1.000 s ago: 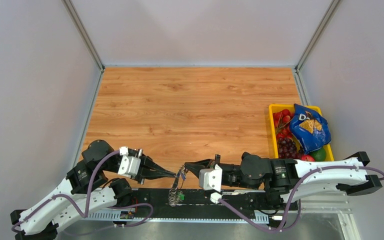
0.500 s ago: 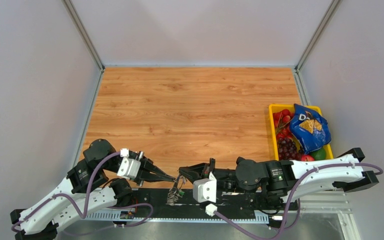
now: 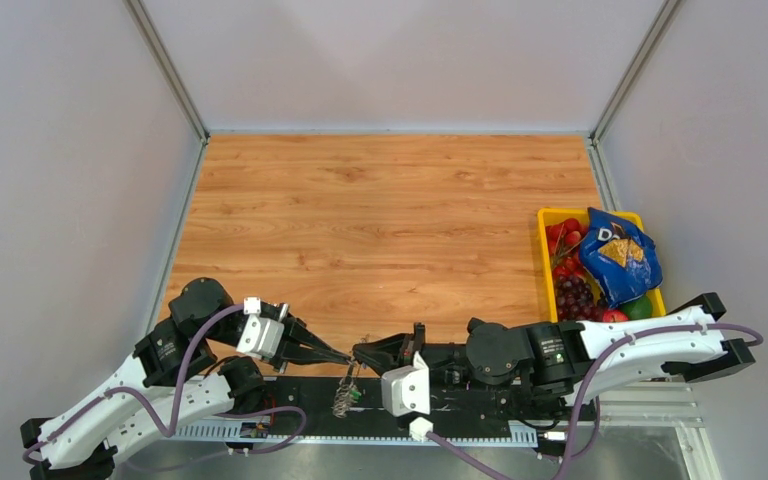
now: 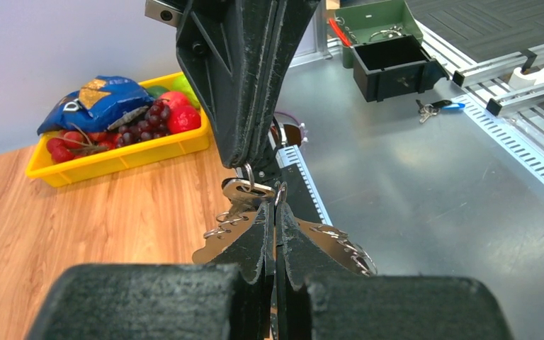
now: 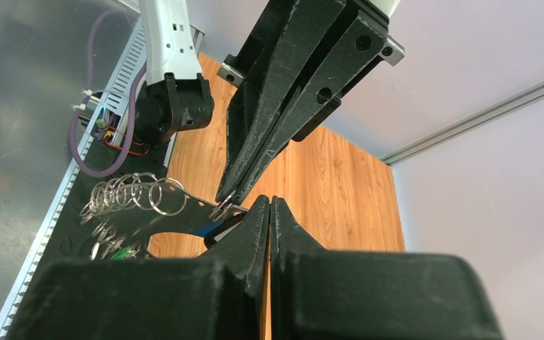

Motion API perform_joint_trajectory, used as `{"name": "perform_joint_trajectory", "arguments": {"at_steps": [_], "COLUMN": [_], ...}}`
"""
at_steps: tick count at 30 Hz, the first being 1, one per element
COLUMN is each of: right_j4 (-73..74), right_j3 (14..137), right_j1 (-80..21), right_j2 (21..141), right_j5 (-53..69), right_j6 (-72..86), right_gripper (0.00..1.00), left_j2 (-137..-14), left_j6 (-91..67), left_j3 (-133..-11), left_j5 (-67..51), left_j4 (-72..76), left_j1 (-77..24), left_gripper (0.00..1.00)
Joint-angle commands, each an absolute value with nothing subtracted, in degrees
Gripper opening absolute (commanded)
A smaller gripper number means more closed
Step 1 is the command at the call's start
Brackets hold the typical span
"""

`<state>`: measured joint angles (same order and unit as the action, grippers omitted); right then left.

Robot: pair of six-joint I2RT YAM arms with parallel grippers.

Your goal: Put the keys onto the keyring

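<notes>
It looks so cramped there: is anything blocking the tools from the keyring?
Nothing visible is. The left tool and right tool are both shut, tips meeting at the keyring; the yellow fruit tray sits well off to the side.

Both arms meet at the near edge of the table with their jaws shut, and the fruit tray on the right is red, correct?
No. The tray is yellow, not red, as the top view shows. The rest stands: it sits on the right, and the left arm and right arm meet at the near edge, jaws shut.
</notes>
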<state>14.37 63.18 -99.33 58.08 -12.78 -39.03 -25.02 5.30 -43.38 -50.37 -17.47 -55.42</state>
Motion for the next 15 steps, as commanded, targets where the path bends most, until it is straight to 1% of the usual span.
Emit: {"name": "perform_joint_trajectory", "arguments": {"at_steps": [1, 15], "right_j4": [15.7, 17.1], "right_j3": [65.9, 66.1], "right_j1": [-100.0, -101.0], "right_j2": [58.8, 58.6], "right_j5": [-12.2, -11.9], "right_j6": [-38.2, -37.0], "right_gripper": [0.0, 0.0], "left_j2": [-24.5, -24.0], "left_j6": [6.8, 6.8], "left_j3": [-45.5, -45.2], "left_j5": [-50.4, -50.0], "left_j4": [-15.4, -15.1], "left_j1": [-55.6, -55.5], "left_gripper": [0.0, 0.0]}}
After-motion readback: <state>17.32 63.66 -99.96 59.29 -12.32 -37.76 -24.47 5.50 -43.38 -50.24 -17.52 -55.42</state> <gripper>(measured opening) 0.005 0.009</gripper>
